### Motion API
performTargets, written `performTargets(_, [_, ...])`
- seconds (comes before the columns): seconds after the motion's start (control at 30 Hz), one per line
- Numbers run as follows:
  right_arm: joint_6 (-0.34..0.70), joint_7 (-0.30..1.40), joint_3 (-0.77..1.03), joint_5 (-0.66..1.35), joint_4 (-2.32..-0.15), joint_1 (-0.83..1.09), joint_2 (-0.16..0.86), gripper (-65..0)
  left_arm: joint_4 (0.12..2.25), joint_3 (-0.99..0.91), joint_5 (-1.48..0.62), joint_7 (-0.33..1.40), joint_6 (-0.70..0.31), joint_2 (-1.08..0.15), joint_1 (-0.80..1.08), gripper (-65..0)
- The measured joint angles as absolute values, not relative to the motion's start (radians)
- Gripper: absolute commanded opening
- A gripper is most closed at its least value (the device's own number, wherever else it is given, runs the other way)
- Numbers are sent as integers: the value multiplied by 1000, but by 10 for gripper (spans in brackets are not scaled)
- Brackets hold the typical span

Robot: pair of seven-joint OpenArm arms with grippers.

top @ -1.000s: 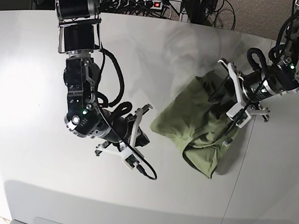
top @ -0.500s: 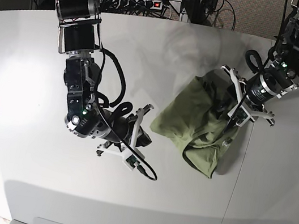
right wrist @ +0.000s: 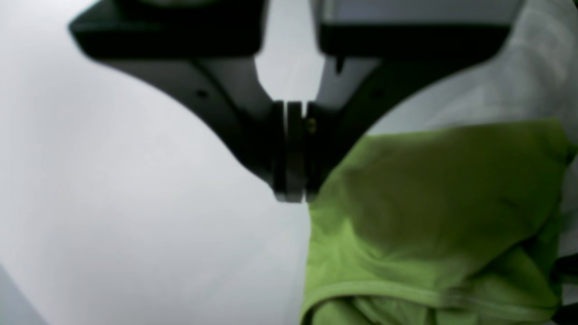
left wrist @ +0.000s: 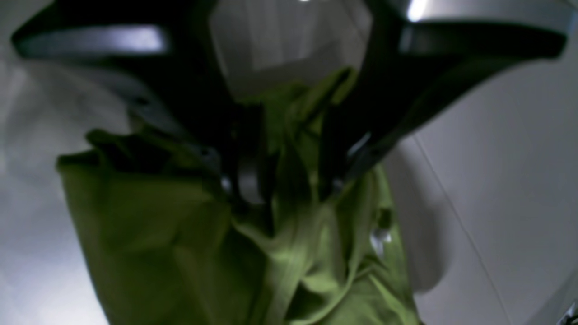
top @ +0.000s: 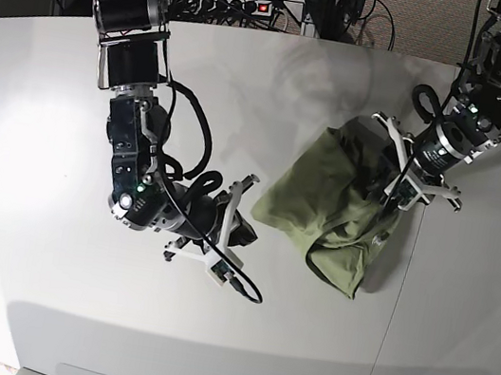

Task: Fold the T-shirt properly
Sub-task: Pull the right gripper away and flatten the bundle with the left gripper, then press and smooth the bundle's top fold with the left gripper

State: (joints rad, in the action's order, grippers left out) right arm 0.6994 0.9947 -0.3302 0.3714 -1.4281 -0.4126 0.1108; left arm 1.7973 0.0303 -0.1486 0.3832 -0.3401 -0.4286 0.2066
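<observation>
Gripping, base view: the T-shirt [top: 338, 212] is seen bunched on the white table [top: 54, 97], at the view's right; its long axis runs from the far edge down toward the near right.
Nearer arm: the left gripper [top: 389, 177] is set right over the cloth's far right edge, its jaws part open with cloth between them; the right gripper [top: 237, 224] is kept just beside the shirt's near left corner, apart from it.
Left wrist view: the left gripper [left wrist: 289, 180] is shown with a raised ridge of green fabric standing between the parted black fingers [left wrist: 361, 135]; whether the cloth is pinched cannot be told from this blurred picture. The T-shirt [left wrist: 153, 243] is spread below and to the left.
Right wrist view: the right gripper [right wrist: 292, 151] is pressed fully together, nothing held; the T-shirt [right wrist: 433, 212] lies to its right, the hemmed edge nearest.
Material: soft, wrinkled, sage-green cotton, creased into loose ridges; a matte table beneath.
Judgement: the coming fold is thought to depend on the left arm.
</observation>
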Motion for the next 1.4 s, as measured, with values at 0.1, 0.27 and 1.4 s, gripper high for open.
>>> performTargets(0.1, [699,994,-330,372,-1428,-413,111,-650,1797,30,-124,362,-340,-389,207,-485])
performTargets(0.27, [700,995,-330,372,-1428,-413,111,-650,1798,30,-69,358,-341,-344,207,-580])
performTargets(1.4, [699,994,-330,364,-1428,-413,111,-650,1980,31,44,352,-353,-585,320,-650])
